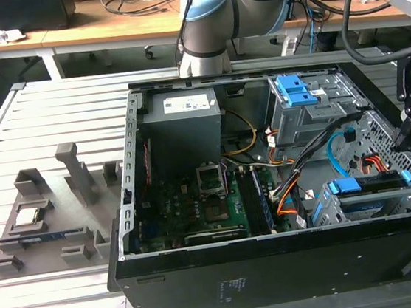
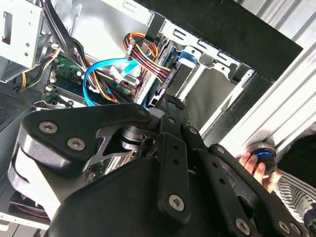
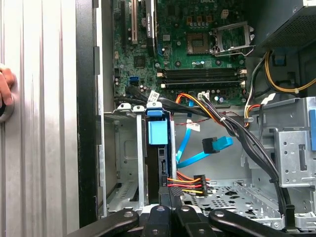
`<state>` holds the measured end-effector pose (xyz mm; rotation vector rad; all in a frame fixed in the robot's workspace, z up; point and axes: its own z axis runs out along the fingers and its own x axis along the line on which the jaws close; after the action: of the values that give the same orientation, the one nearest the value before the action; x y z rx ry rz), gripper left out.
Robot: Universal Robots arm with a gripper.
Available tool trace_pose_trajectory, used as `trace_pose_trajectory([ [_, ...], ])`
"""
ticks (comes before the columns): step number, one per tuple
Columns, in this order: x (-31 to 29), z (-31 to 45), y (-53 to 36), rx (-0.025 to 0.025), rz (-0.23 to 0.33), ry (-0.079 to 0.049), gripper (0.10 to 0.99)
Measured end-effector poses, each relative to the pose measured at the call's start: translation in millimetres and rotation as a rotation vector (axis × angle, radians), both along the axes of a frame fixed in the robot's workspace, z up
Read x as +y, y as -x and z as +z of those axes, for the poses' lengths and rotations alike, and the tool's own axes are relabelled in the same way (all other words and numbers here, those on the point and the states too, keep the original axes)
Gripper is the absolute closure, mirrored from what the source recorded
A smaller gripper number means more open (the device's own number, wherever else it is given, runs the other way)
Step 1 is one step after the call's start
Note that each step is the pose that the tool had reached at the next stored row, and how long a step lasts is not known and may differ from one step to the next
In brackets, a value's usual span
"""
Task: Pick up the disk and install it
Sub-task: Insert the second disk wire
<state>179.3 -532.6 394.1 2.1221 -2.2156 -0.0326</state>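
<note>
Slatted metal counter [image 1: 46,127] carries an open black computer case [image 1: 277,265], seen in the exterior view. Nearest the camera, in the case's corner toward the exterior view's right, the disk [image 1: 368,184] sits on edge in the grey drive cage [image 1: 330,206], its blue rails showing. Just above and beside it hangs the tool [image 1: 401,139], black fingers drawn together at the tips, close to the disk's end; whether they touch it I cannot tell. In the first wrist view the disk [image 3: 158,133] stands directly ahead of the tool [image 3: 170,197]. Farther back lie the green motherboard [image 1: 197,207] and the grey power supply [image 1: 183,119].
</note>
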Motion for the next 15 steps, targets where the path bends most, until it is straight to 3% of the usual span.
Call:
trace_pose_trajectory([
  [3,0.0,0.1,0.0,0.0000,0.000,0.000,0.973],
  [4,0.0,0.1,0.0,0.0000,0.000,0.000,0.851],
  [5,0.0,0.1,0.0,0.0000,0.000,0.000,0.792],
  [7,0.1,0.2,0.0,0.0000,0.000,0.000,0.792],
  [8,0.7,0.4,0.1,0.0000,0.000,0.000,0.725],
  [9,1.7,0.3,0.2,0.0000,0.000,0.000,0.725],
  [12,8.0,-0.7,2.7,0.0000,0.002,-0.003,0.725],
  [13,14.6,-2.2,7.0,0.0000,0.004,-0.008,0.725],
  [15,21.7,-3.7,12.0,0.0000,0.005,-0.014,0.725],
])
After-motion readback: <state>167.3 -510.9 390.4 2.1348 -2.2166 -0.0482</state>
